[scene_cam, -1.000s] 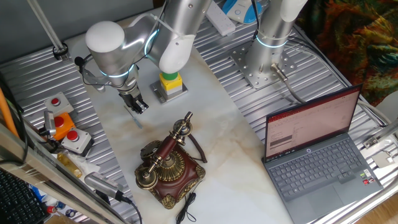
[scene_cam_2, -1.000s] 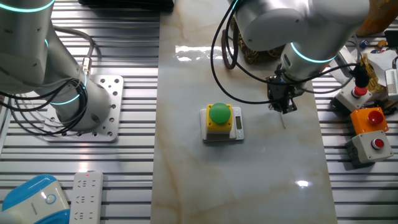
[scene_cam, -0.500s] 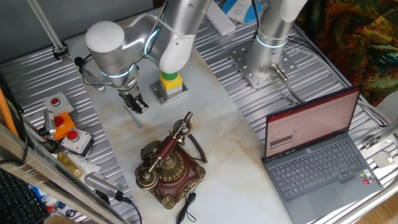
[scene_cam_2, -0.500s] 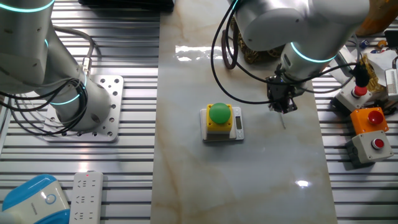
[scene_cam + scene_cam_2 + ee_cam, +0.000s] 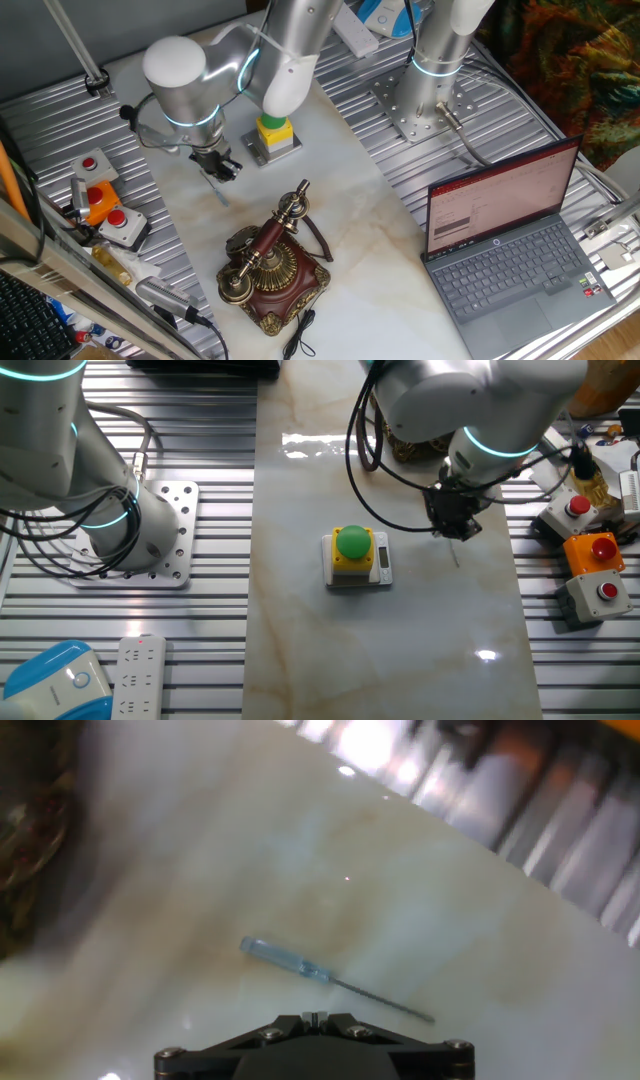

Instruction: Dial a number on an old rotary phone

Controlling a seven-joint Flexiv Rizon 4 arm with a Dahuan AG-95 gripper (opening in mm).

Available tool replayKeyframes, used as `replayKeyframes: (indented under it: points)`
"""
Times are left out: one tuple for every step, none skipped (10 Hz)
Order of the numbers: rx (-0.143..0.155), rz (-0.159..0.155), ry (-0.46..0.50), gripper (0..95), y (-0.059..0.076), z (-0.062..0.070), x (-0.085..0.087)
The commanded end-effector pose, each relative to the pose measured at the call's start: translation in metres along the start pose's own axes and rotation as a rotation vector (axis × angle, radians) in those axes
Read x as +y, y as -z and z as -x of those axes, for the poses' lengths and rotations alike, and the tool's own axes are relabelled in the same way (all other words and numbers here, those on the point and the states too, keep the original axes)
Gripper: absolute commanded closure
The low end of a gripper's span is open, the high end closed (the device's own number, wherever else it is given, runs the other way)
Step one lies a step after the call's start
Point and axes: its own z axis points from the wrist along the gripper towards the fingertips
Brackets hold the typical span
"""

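The old rotary phone [image 5: 270, 265], dark red-brown wood with brass trim, stands near the front of the marble table, its handset [image 5: 268, 240] on the cradle. In the other fixed view only its brass edge [image 5: 402, 448] shows behind the arm. In the hand view it is a dark blur [image 5: 20, 850] at the left edge. My gripper [image 5: 215, 166] hangs above the table behind the phone, also seen in the other fixed view [image 5: 455, 526]. Its fingertips [image 5: 308, 1017] are pressed together with nothing between them. A thin tool with a clear blue handle [image 5: 285, 960] lies on the marble just below.
A yellow box with a green button [image 5: 276, 133] stands beside the gripper, also in the other fixed view [image 5: 353, 550]. Grey and orange boxes with red buttons [image 5: 105, 210] sit at the left. An open laptop [image 5: 505, 250] is on the right. A second arm's base [image 5: 425, 95] stands behind.
The arm's wrist has shifted and turned slightly above the table; the hand view is motion-blurred. The phone and the tool have not moved.
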Motion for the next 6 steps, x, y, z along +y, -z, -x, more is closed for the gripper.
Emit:
replayKeyframes:
  points:
    - [0.002,-0.047,0.375,95.0,-0.0005,0.0004,0.0001]
    - [0.011,-0.059,0.403,95.0,-0.0006,0.0004,0.0001]
    - [0.018,-0.064,0.4,95.0,-0.0008,0.0004,0.0]
    - [0.016,-0.062,0.386,76.0,-0.001,0.0004,-0.0001]
    - [0.015,-0.064,0.389,76.0,-0.001,0.0004,-0.0001]
    - [0.016,-0.069,0.401,76.0,-0.001,0.0004,0.0]
